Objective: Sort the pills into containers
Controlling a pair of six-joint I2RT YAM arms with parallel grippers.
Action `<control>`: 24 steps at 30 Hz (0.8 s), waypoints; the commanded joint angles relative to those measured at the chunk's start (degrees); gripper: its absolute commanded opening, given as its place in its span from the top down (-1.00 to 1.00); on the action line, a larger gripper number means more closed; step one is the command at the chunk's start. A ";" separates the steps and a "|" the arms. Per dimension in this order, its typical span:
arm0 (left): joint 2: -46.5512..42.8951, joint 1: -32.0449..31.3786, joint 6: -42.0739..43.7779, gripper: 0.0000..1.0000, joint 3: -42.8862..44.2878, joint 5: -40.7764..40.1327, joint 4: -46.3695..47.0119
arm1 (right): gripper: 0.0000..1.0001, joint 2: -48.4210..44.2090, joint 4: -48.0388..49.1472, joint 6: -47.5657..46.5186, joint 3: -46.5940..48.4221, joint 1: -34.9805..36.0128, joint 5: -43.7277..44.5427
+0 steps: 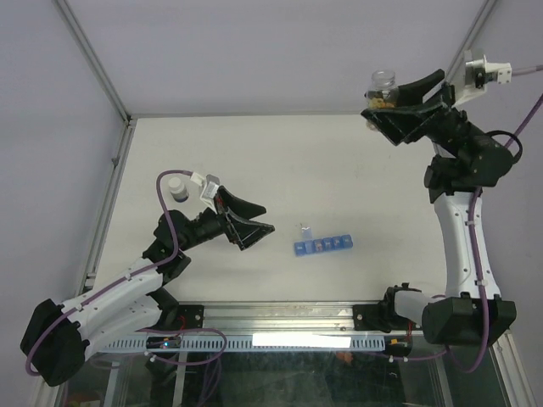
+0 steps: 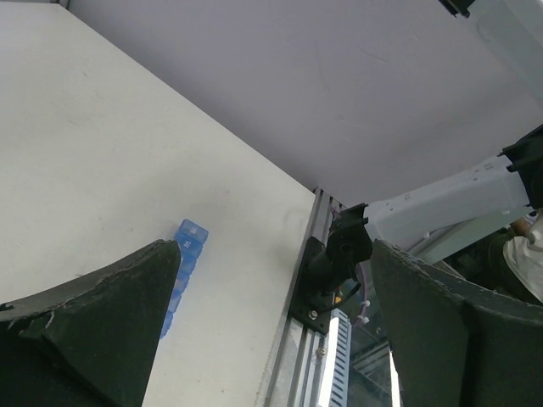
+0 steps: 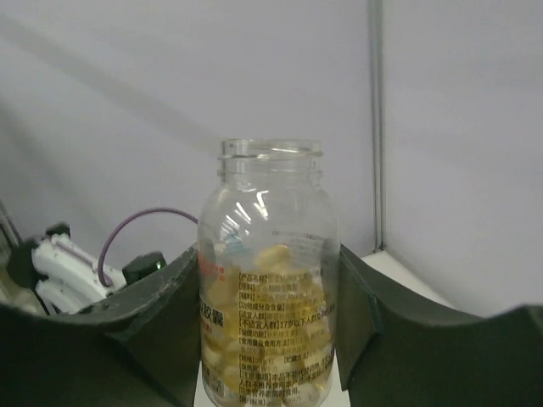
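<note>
Broadly, the white table (image 1: 339, 161) is bare over most of its surface, so plenty of open room is left across the middle and along the far edge. The right arm (image 1: 462, 220) is raised at the far right corner, and the left arm (image 1: 127, 284) is laid low from the near left corner toward the middle. The right gripper (image 1: 383, 100) is clamped around a clear bottle (image 3: 267, 314), which is held uncapped and, judging by the wrist view, upright. The left gripper (image 1: 265, 217) is spread wide with nothing between its fingers. The pill organiser (image 1: 322, 247) is set near the middle of the near edge, just right of the left gripper; one lid (image 1: 304, 229) at its left end appears to be lifted. A small white-capped bottle (image 1: 176, 188) is left toward the left edge, well apart from the organiser. Yellow pills (image 3: 254, 339) are seen piled inside the held bottle.

The step in hand is judged to be the carrying of the opened bottle toward the strip. A descent to the near edge and a careful tilt over the open compartment are called for next. Care is needed beside the frame post (image 1: 477, 30) at the far right corner, and close to the left gripper, where room is tightest.
</note>
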 commanded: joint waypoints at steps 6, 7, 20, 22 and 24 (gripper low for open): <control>1.90 0.34 2.42 -0.98 0.27 2.23 6.68 | 1.00 -2.66 -5.83 -6.08 -2.73 0.89 0.06; 2.14 0.34 2.50 -0.98 -0.01 1.99 7.41 | 1.00 -3.67 -31.46 -6.08 0.05 -1.36 0.06; -3.77 0.34 4.01 -0.98 -8.06 -1.13 12.36 | 1.00 -12.42 -72.97 -85.76 -18.03 8.36 -13.48; -4.99 0.39 4.24 -0.98 -9.25 -1.95 12.32 | 1.00 -11.98 -91.34 -102.95 -18.34 8.37 -11.07; -6.00 0.34 4.61 -0.98 -10.48 -2.65 11.87 | 1.00 -10.80 -101.47 -115.28 -19.62 8.42 -8.40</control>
